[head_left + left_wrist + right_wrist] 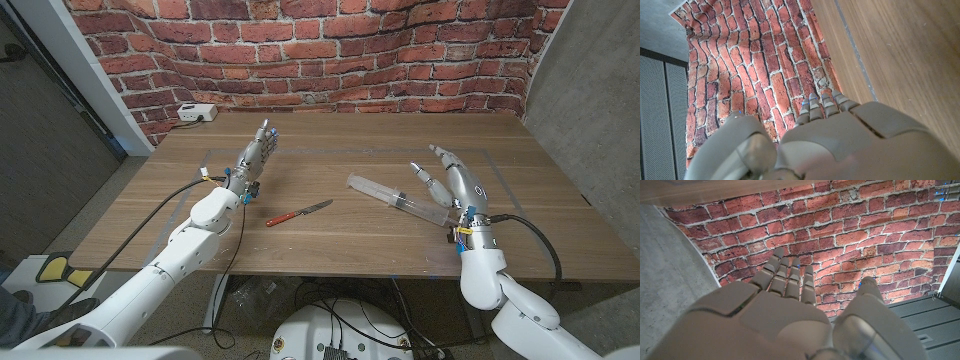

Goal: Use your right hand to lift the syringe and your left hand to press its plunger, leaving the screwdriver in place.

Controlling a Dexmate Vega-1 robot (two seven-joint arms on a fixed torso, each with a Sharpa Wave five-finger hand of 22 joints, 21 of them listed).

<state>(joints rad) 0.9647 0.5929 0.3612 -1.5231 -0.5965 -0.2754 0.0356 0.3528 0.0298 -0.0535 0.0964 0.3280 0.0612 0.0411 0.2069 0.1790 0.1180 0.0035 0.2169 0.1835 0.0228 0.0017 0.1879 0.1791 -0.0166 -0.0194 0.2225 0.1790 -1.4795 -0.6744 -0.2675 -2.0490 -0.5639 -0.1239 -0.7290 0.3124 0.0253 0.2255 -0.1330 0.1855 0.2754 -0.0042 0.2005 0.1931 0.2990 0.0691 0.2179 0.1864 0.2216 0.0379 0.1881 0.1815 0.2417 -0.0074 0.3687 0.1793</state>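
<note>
A clear plastic syringe (397, 199) lies on the wooden table (330, 140) right of centre, its plunger end toward the left. My right hand (452, 183) stands just right of it with fingers spread, holding nothing; I cannot tell whether it touches the syringe. A knife with a red handle (297, 213) lies in the table's middle, tip pointing right and away. My left hand (252, 156) stands at the left, fingers stretched toward the brick wall, apart from both objects. The left wrist view has the left hand's palm (840, 145); the right wrist view has the right hand's palm (785, 315).
A white box (197, 113) with a cable sits at the table's far left corner. A red brick wall (330, 50) stands behind the table, and a grey panel (590, 110) borders its right side. Thin tape lines mark the tabletop.
</note>
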